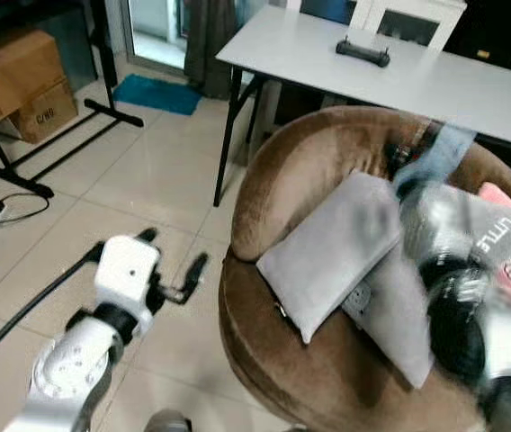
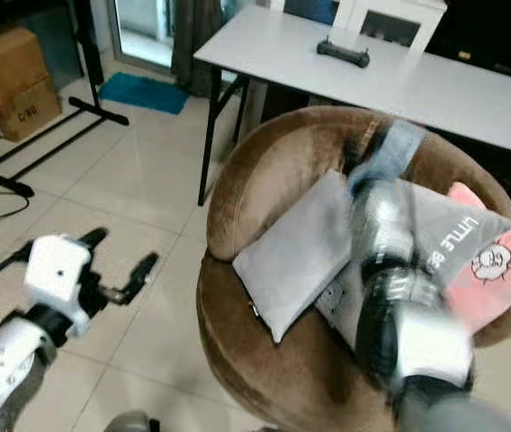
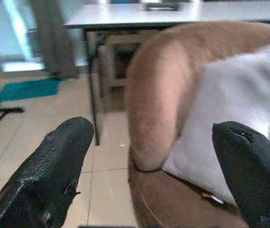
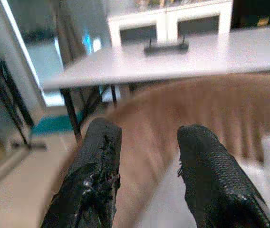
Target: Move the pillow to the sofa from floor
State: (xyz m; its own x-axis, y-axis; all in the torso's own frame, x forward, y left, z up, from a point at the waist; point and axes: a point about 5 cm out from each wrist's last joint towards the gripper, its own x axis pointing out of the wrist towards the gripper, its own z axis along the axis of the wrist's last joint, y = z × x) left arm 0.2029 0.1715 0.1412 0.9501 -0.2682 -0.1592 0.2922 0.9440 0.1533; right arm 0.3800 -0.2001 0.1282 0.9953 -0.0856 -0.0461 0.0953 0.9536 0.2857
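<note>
I see the grey pillow [image 1: 332,252] lying on the brown sofa [image 1: 273,180], long axis running near-left to far-right. My right gripper [image 4: 147,156] hovers above it, jaws narrowly parted, empty; left gripper [image 1: 173,263] moves at the left, jaws wide.

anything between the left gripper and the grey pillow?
Yes: the sofa's brown rim stands between the left gripper and the grey pillow; before it, bare floor tiles. Clear in the left eye view.
</note>
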